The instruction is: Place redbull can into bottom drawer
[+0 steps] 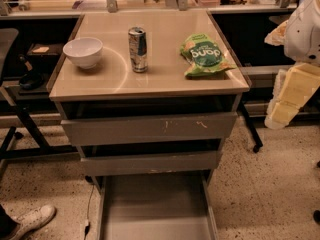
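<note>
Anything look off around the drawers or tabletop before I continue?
Only scuffs on the top drawer front. The redbull can stands upright, the bottom drawer is open, nothing spilled. The tool hangs right of the table, away from the can.

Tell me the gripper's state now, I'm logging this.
gripper: right edge, beside the cabinet; fully open. redbull can stands on top, apart from it.
</note>
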Controlling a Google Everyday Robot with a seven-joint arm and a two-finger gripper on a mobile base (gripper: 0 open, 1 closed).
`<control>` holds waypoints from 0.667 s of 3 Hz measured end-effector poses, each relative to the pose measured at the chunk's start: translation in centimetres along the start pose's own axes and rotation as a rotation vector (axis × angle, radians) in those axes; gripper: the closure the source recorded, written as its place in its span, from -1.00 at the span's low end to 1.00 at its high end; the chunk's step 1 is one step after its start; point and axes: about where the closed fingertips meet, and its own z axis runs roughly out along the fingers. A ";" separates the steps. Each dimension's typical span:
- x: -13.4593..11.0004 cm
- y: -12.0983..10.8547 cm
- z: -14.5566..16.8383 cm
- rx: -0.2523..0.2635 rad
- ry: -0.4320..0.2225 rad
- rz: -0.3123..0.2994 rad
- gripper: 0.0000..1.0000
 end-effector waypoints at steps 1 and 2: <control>-2.7 -2.0 2.0 -0.002 -0.035 -0.018 -1.00; -5.5 -4.5 4.7 -0.038 -0.102 -0.007 -1.00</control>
